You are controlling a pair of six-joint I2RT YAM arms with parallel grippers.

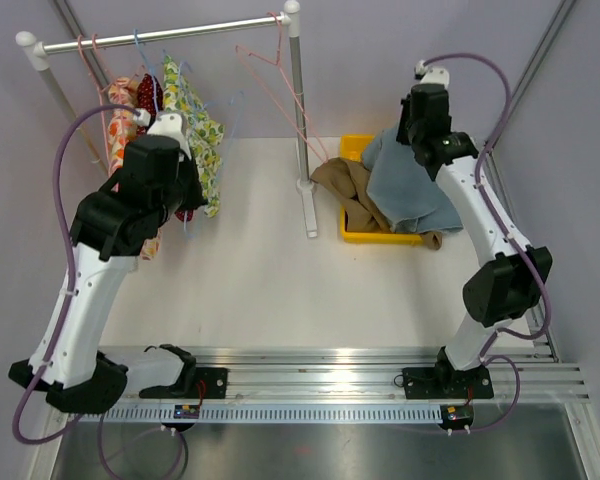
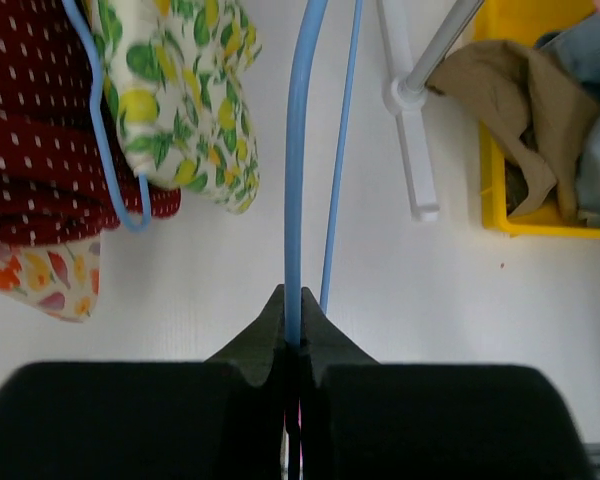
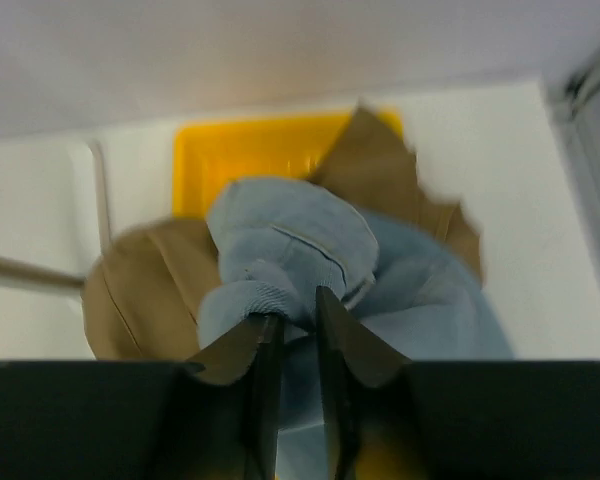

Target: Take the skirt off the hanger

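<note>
A blue denim skirt (image 1: 410,185) hangs bunched over the yellow bin (image 1: 355,148). My right gripper (image 1: 408,135) is opening on a fold of the skirt (image 3: 300,230), seen in the right wrist view with denim between the jaws of the gripper (image 3: 298,300). My left gripper (image 2: 292,300) is shut on the thin bar of an empty blue hanger (image 2: 295,180), held out in front of the rack. In the top view the left gripper (image 1: 170,128) sits just below the rail (image 1: 160,38).
Lemon-print (image 2: 180,90), red dotted (image 2: 30,130) and floral garments hang on the rail's left. An empty pink hanger (image 1: 270,70) hangs near the rack post (image 1: 300,120), whose foot (image 2: 410,150) rests on the table. Tan cloth (image 3: 140,290) lies in the bin (image 3: 240,150).
</note>
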